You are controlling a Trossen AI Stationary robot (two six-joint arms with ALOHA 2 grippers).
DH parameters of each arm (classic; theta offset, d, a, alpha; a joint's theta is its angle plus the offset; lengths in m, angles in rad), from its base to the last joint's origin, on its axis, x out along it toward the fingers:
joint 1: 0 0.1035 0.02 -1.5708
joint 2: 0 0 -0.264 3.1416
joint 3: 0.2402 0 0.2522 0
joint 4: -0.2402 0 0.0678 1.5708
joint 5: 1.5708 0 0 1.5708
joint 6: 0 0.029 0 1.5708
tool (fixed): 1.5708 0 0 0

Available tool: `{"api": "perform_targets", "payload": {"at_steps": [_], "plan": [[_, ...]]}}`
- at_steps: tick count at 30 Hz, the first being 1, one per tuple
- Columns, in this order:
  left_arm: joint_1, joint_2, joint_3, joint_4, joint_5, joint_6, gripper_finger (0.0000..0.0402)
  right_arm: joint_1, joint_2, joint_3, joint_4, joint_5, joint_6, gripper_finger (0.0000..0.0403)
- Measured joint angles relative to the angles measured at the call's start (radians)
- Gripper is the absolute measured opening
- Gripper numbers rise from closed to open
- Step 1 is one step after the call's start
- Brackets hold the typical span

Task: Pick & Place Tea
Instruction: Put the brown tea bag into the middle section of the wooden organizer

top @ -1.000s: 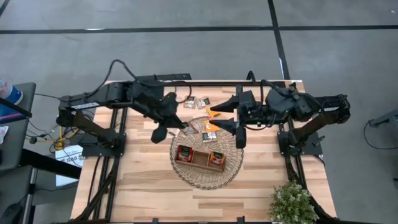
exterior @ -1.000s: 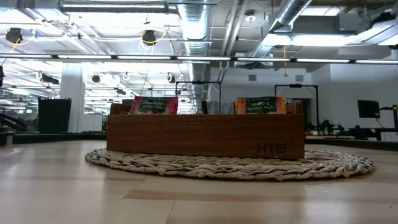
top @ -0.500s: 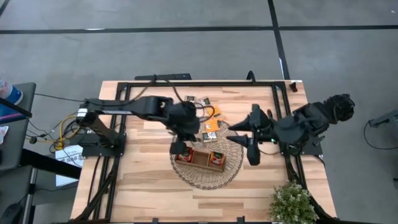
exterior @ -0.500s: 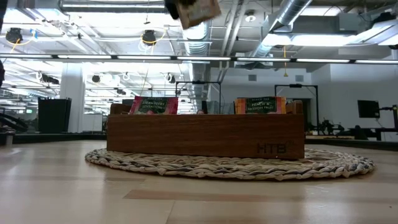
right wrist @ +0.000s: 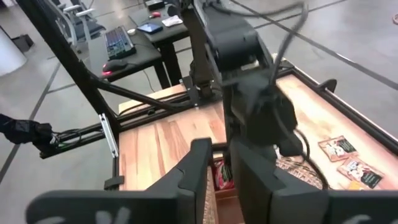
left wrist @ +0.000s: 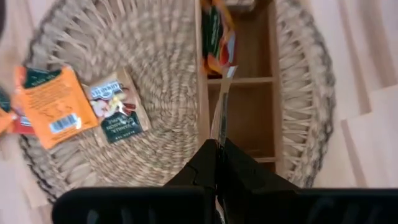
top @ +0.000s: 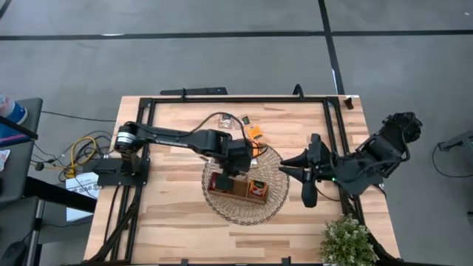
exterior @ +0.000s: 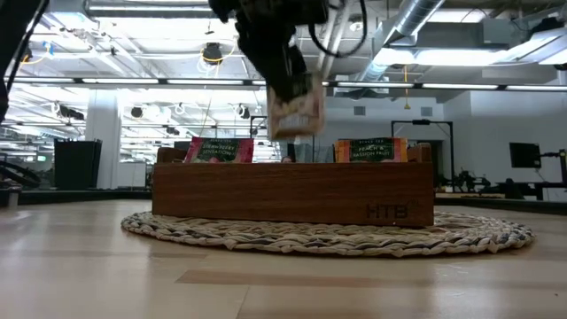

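Note:
My left gripper (top: pixel 235 164) hangs over the brown wooden tray (top: pixel 238 193), which stands on the round wicker basket (top: pixel 277 198), and is shut on a pale tea sachet (exterior: pixel 295 111). The sachet is above the tray's middle compartment (left wrist: pixel 239 115). A red sachet (exterior: pixel 219 149) stands in one end compartment and an orange one (exterior: pixel 372 149) in the other. An orange sachet (left wrist: pixel 53 106) and a pale sachet (left wrist: pixel 115 106) lie flat on the wicker. My right gripper (top: pixel 301 177) is off to the basket's right, narrowly open, holding nothing. My left gripper pinches the pale sachet's upper edge (left wrist: pixel 221 127) between its two fingers (exterior: pixel 282 71). The fingers come from above, slanting down. The sachet hangs below them, seen edge-on in the left wrist view, clear of the tray.
More loose sachets (top: pixel 255 131) lie on the table beyond the basket, toward the far edge. A small green plant (top: pixel 346 240) stands at the near right corner. Black frame rails (top: pixel 244 99) run along the far and side edges.
My left gripper has come down and toward the near edge with the pale sachet, from the loose sachets to a place above the tray, tipping more steeply downward. My right gripper has drawn back toward the table's right and near edges, away from the basket.

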Motion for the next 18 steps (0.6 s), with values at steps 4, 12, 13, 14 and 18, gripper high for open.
{"api": "perform_targets", "payload": {"at_steps": [4, 12, 13, 14, 18], "plan": [[-0.011, 0.043, 0.000, 0.011, 0.001, 0.001, 0.0000, 0.002, 0.000, 0.000, -0.005, 0.009, 0.009, 0.0056], [-0.025, 0.083, 0.001, 0.032, -0.002, 0.000, 0.0000, 0.002, 0.000, 0.000, -0.006, 0.012, 0.010, 0.0054], [-0.025, 0.085, 0.001, 0.025, -0.005, 0.000, 0.0000, 0.002, 0.000, 0.000, -0.005, 0.012, 0.010, 0.0054], [-0.025, 0.088, 0.001, 0.019, -0.009, 0.000, 0.0000, 0.002, 0.000, 0.000, -0.005, 0.012, 0.011, 0.0054], [-0.025, 0.102, 0.000, -0.001, -0.014, 0.000, 0.0000, 0.002, 0.000, 0.000, -0.004, 0.013, 0.012, 0.0054]]}}
